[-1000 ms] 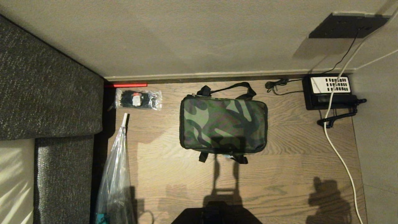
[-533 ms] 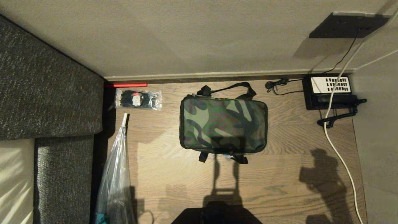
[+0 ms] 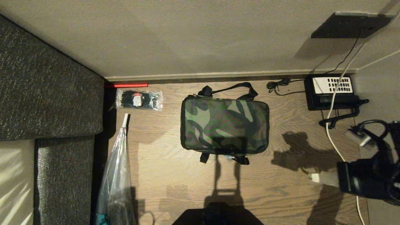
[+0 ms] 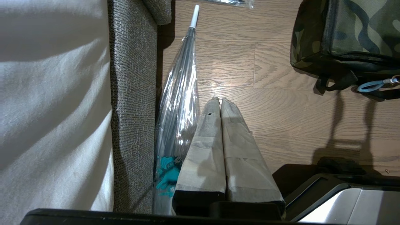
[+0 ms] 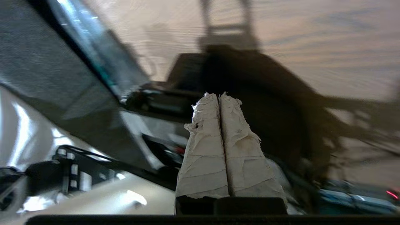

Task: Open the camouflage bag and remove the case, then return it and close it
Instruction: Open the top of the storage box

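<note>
While the camouflage bag sits zipped shut mid-frame in the head view, flat on the wood floor, no arm is touching it. Strap handles poke out at its top and bottom edges. Case not visible anywhere.

Right gripper is at the lower right of the head view, pointing left, well apart from the bag, holding nothing. Its taped fingers are pressed together in the right wrist view, which is motion-blurred.

Left gripper is out of the head view; its wrist view shows both taped fingers pressed together, empty, over bare floor, bag corner at that frame's upper right.

Other stuff in the head view: clear packet of black ties upper left of the bag, clear folded umbrella along the grey sofa at left, black telephone upper right with a white cable running down past it.
</note>
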`<state>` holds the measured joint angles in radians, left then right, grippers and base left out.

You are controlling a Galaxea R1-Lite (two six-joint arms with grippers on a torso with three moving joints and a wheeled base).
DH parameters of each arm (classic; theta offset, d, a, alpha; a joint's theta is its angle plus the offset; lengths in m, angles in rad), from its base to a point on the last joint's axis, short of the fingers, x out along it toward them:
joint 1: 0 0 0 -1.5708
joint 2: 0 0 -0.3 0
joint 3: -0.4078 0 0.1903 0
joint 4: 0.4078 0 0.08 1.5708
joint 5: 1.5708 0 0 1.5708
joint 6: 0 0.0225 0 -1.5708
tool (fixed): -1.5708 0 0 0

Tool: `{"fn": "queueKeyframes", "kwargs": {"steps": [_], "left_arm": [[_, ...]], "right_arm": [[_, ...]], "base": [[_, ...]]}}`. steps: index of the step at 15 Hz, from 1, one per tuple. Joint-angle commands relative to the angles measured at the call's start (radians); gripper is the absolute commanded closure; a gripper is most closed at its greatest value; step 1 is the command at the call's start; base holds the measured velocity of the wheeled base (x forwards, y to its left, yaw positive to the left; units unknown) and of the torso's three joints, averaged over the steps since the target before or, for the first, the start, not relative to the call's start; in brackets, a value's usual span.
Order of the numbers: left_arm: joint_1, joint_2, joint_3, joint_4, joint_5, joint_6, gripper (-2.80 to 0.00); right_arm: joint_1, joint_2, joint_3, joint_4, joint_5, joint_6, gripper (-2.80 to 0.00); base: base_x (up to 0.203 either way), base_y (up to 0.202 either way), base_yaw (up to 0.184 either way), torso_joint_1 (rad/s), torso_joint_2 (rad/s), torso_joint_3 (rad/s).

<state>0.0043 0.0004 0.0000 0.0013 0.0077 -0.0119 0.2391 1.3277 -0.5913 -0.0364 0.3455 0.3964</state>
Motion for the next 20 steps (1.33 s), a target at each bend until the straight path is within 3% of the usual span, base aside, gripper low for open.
{"fn": "queueKeyframes", "kwargs": {"steps": [1, 3, 5, 11, 13, 14, 16, 20], "left_arm": [[0.000, -0.002, 0.003, -0.001, 0.000, 0.000, 0.00], [0.000, -0.002, 0.003, -0.001, 0.000, 0.000, 0.00], [0.000, -0.002, 0.003, -0.001, 0.000, 0.000, 0.00], [0.000, -0.002, 0.003, -0.001, 0.000, 0.000, 0.00], [0.000, -0.002, 0.003, -0.001, 0.000, 0.000, 0.00], [0.000, -0.002, 0.003, -0.001, 0.000, 0.000, 0.00], [0.000, -0.002, 0.003, -0.001, 0.000, 0.000, 0.00], [0.000, -0.002, 0.003, -0.001, 0.000, 0.000, 0.00]], "right_arm": [[0.129, 0.222, 0.004, -0.219, -0.061, 0.022, 0.00], [0.210, 0.330, 0.021, -0.412, -0.186, -0.019, 0.00], [0.263, 0.436, 0.054, -0.575, -0.238, -0.102, 0.00], [0.308, 0.678, 0.032, -0.874, -0.254, -0.208, 0.00], [0.312, 0.712, 0.028, -0.894, -0.248, -0.226, 0.00], [0.313, 0.737, 0.013, -0.914, -0.249, -0.248, -2.80], [0.315, 0.785, 0.001, -0.995, -0.254, -0.328, -2.80], [0.315, 0.823, -0.016, -1.010, -0.260, -0.330, -2.80]], "base": [[0.000, 0.000, 0.000, 0.000, 0.00, 0.000], [0.000, 0.000, 0.000, 0.000, 0.00, 0.000], [0.000, 0.000, 0.000, 0.000, 0.00, 0.000], [0.000, 0.000, 0.000, 0.000, 0.00, 0.000], [0.000, 0.000, 0.000, 0.000, 0.00, 0.000], [0.000, 0.000, 0.000, 0.000, 0.00, 0.000], [0.000, 0.000, 0.000, 0.000, 0.00, 0.000], [0.000, 0.000, 0.000, 0.000, 0.00, 0.000]]}}
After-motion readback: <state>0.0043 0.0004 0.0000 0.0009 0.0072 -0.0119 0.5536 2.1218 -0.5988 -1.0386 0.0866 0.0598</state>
